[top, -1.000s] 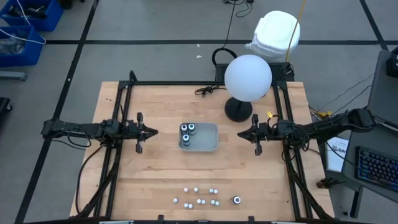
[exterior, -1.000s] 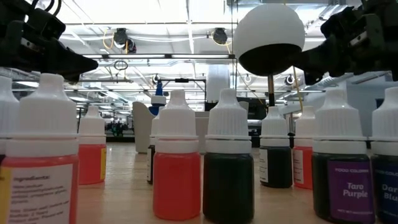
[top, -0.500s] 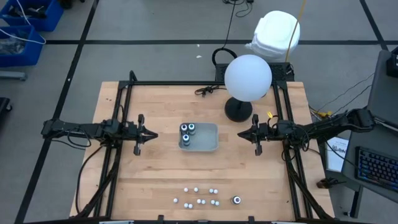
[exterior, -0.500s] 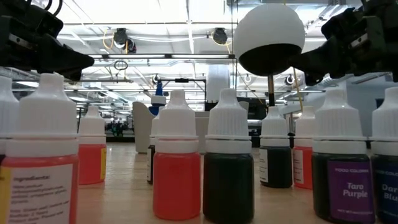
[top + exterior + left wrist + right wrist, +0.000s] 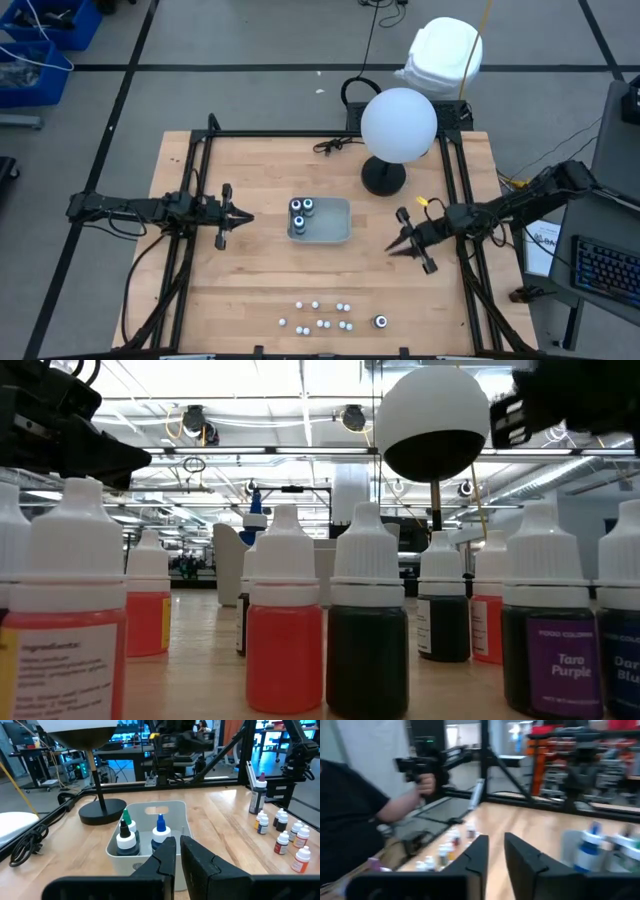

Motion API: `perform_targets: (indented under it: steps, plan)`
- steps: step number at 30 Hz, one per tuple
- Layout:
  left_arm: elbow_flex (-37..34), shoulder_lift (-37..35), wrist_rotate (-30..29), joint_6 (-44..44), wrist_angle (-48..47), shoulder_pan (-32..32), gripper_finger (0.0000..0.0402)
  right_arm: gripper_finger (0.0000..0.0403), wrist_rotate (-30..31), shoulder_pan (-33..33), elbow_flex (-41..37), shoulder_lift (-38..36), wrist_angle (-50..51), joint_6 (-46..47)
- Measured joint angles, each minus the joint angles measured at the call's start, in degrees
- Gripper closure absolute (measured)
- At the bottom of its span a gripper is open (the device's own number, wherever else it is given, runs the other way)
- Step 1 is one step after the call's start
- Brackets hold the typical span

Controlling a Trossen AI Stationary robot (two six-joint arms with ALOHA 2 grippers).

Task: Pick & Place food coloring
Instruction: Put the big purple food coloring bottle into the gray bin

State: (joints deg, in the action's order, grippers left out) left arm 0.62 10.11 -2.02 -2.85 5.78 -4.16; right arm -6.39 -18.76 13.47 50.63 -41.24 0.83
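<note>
Pincers: your right pincer, fingers slightly apart, hangs empty beside the tray; left pincer nearly together, empty.

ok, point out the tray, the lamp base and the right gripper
tray (image 5: 338,232), high view, bare floor of its right half
lamp base (image 5: 383,178), high view, top of the black disc
right gripper (image 5: 393,249), high view, at the fingertips

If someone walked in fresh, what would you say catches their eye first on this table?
Probably the big white globe lamp at the table's far edge, then the pale tray mid-table holding capped jars. A cluster of tiny white-capped dropper bottles sits near the front edge, with the right pincer angled toward them.
</note>
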Motion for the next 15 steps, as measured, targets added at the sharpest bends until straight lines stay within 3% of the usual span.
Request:
perform_targets:
  steps: [5,10,15]
  plan:
    - [0.0,0.0,0.0,0.0,0.0,0.0,0.0366,0.0267,9.2,-8.5,6.3,5.1,5.7,-0.3]
    - [0.0,0.0,0.0,0.2,0.0,0.0,0.0366,0.0210,10.6,-15.5,11.9,11.9,6.0,-0.4]
    - [0.0,0.0,0.0,0.2,0.0,0.0,0.0366,0.0179,14.7,-20.4,16.4,18.9,7.9,0.5]
